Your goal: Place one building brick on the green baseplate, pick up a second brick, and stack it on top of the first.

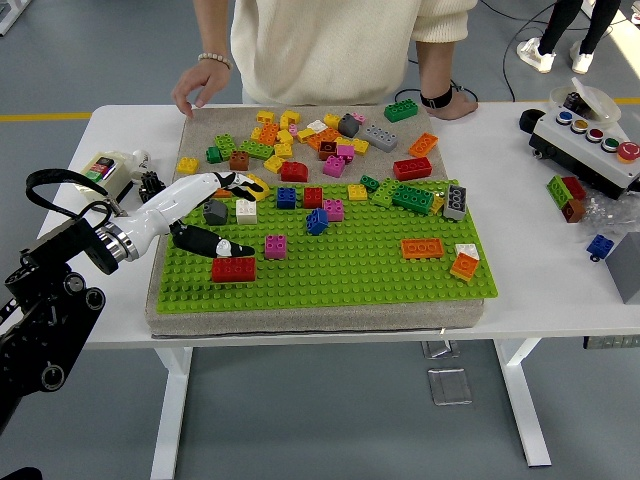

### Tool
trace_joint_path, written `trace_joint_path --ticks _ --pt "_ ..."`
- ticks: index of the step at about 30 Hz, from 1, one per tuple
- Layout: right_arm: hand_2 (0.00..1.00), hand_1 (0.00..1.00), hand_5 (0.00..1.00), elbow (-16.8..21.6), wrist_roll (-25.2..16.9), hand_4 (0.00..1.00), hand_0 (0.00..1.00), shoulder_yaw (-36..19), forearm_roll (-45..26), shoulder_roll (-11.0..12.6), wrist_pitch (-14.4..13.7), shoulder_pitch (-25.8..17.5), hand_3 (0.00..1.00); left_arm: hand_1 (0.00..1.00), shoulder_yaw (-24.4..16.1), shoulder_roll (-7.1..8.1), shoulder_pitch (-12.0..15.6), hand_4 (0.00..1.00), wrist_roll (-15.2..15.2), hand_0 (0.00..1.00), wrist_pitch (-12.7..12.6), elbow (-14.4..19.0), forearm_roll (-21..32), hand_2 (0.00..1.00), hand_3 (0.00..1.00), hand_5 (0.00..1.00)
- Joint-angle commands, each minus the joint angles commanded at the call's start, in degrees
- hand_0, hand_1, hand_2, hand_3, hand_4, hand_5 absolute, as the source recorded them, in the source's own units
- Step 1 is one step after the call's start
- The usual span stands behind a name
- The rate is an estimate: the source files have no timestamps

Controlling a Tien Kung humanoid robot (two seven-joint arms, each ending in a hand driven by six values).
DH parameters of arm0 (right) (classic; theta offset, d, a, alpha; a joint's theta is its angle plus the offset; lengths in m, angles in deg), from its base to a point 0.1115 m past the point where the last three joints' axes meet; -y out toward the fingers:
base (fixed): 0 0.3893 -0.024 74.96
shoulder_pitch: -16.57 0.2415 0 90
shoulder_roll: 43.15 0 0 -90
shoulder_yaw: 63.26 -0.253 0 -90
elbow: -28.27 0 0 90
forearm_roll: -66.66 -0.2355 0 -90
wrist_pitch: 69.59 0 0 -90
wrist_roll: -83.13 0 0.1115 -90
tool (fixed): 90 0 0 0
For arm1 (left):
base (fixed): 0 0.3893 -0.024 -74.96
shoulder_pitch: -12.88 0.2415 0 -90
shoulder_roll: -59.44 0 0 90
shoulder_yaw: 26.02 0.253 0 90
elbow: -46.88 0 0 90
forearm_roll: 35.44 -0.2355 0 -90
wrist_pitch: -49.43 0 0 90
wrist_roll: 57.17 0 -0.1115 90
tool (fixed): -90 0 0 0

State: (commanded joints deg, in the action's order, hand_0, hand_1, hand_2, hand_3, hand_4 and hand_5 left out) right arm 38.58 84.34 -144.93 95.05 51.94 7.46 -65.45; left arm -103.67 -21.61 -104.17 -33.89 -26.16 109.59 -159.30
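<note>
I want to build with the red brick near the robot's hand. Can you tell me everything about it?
The red brick is a flat-lying rectangular block with round studs on top, and it looks like shiny plastic. It sits on the green baseplate near its left front corner, long side running left to right. The left hand has its dark thumb tip just above the brick; whether they touch is unclear. Nothing is stacked on it.
</note>
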Motion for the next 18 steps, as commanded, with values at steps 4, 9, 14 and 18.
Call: trace_joint_path --ticks 4,9,14,18 --pt "0.713 0.664 0.507 0.0 -0.1 0.918 0.743 0.0 0.0 0.0 0.0 0.1 0.600 0.677 0.5 -0.94 -0.8 0.731 -0.1 0.690 -0.5 -1.0 -0.9 0.653 0.689 0.002" --pt "0.713 0.664 0.507 0.0 -0.1 0.918 0.743 0.2 0.0 0.1 0.1 0.1 0.600 0.677 0.8 -2.06 -1.7 0.731 -0.1 0.690 -1.5 -2.5 -1.7 0.653 0.689 0.002" --pt "0.712 0.665 0.507 0.0 -0.1 0.919 0.743 0.4 0.2 0.0 0.0 0.1 0.600 0.617 0.9 -2.80 -2.4 0.540 0.2 0.656 -2.7 -3.8 -1.9 0.581 0.599 0.002" --pt "0.713 0.665 0.505 0.0 -0.2 0.918 0.743 0.5 0.2 0.0 -0.1 0.1 0.600 0.597 0.8 -3.15 -2.5 0.487 0.3 0.631 -3.1 -4.4 -1.7 0.560 0.572 0.002"
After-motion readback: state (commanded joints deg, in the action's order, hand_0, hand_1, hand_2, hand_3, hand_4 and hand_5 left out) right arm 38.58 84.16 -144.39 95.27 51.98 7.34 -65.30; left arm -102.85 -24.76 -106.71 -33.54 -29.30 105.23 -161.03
